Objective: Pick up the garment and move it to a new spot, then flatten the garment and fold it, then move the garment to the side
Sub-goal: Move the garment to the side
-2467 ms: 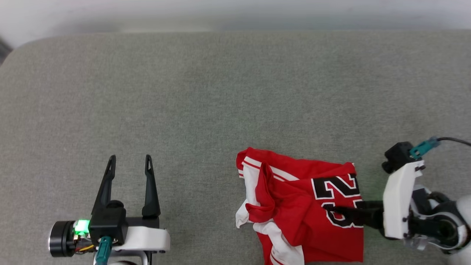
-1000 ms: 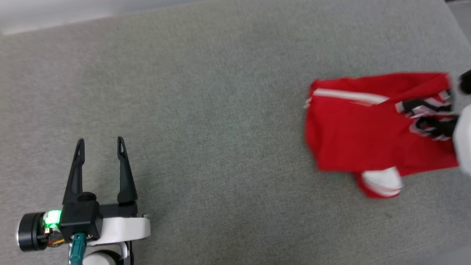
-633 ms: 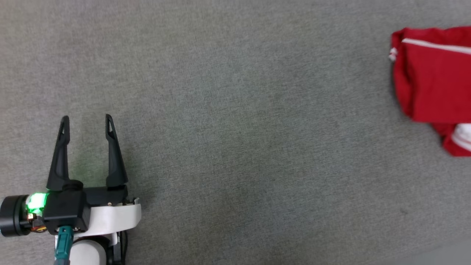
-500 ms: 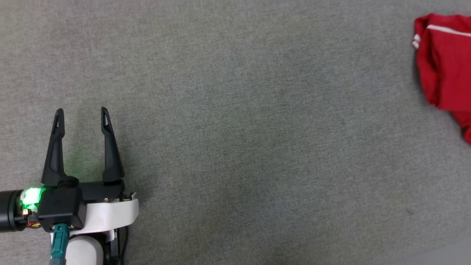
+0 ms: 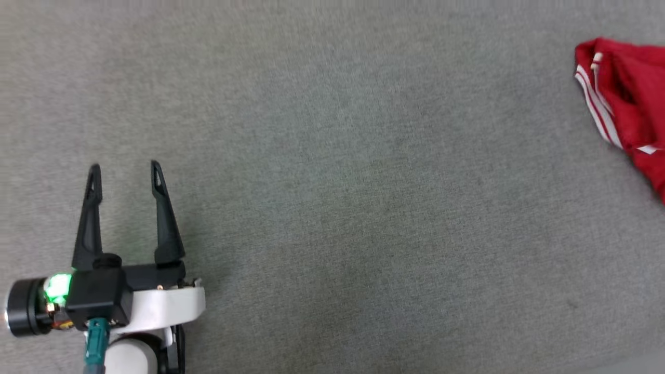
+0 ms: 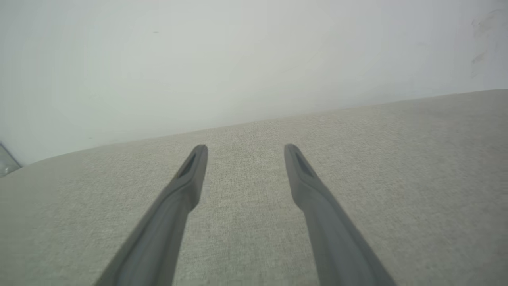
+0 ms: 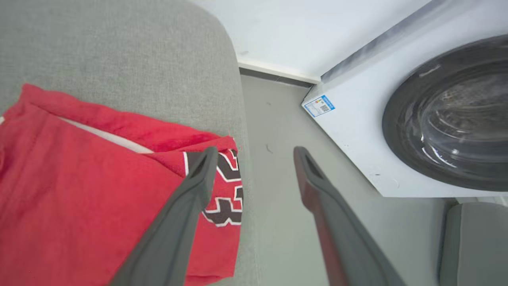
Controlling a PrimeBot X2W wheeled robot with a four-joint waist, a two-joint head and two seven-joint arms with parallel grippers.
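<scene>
The garment [image 5: 631, 98], a red jersey with white stripes, lies bunched at the far right edge of the head view, partly cut off. In the right wrist view the garment [image 7: 79, 190] rests on the grey cushion with its black "23" near the cushion's edge. My right gripper [image 7: 254, 155] stands open just above it, with nothing between its fingers. My left gripper [image 5: 124, 174] is open over bare cushion at the lower left, far from the jersey; the left gripper [image 6: 244, 149] has an empty gap.
The grey fabric cushion [image 5: 337, 197] spans the head view. Beyond its right edge lie the floor [image 7: 285, 222] and a white washing machine [image 7: 397, 119] with a dark round door. A pale wall [image 6: 238, 59] rises behind the cushion.
My right gripper has opened and let go of the garment, which now lies at the cushion's right edge. The head camera has tilted down. The left gripper has stayed open.
</scene>
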